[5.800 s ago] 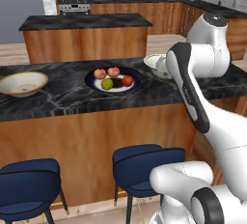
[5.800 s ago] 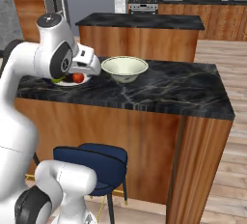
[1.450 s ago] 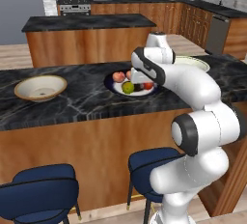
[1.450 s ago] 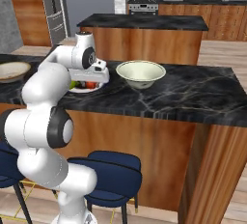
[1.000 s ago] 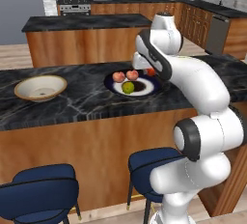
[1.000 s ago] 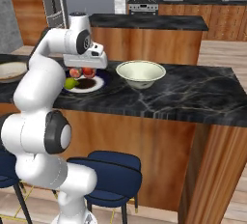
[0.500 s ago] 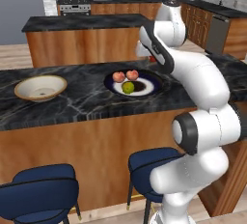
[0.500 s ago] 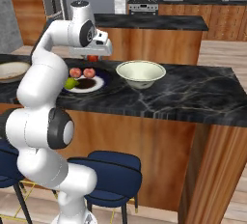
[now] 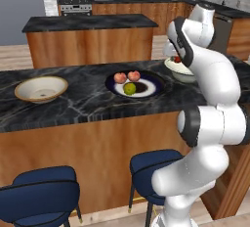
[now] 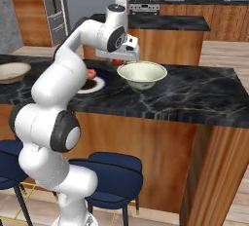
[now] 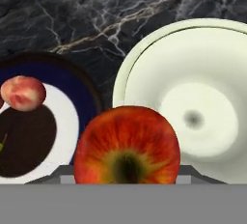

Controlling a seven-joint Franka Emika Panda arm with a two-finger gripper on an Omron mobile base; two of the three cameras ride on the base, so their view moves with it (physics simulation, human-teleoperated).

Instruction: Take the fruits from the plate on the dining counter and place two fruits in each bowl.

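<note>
My gripper [image 10: 117, 60] is shut on the red-orange fruit [image 11: 126, 145] and holds it above the dining counter [image 9: 78, 108], between the plate and the pale greenish-white bowl [image 11: 193, 97]. From the left base, that fruit [image 9: 177, 59] shows at the pale bowl's [image 9: 181, 73] far left rim. The navy-rimmed plate [image 9: 154, 83] carries two pinkish-red fruits [image 9: 120, 78] [image 9: 134, 76] and the yellow-green one [image 9: 129, 88]. One pinkish fruit [image 11: 23, 92] lies on the plate [image 11: 72, 76] in the hand view. The tan bowl [image 9: 41, 88] stands far left, with nothing in it.
Behind the counter stands the shorter black-topped island [image 9: 90, 23]. Blue stools [image 9: 161, 165] [image 9: 39, 196] sit under the counter's front edge. My own arm [image 10: 73, 69] reaches over the plate [image 10: 95, 84] in the right base view. The counter top runs on bare to the right of the pale bowl [image 10: 142, 74].
The gripper has risen from the plate with the red-orange fruit and swung right, toward the pale bowl. Three fruits stay on the plate.
</note>
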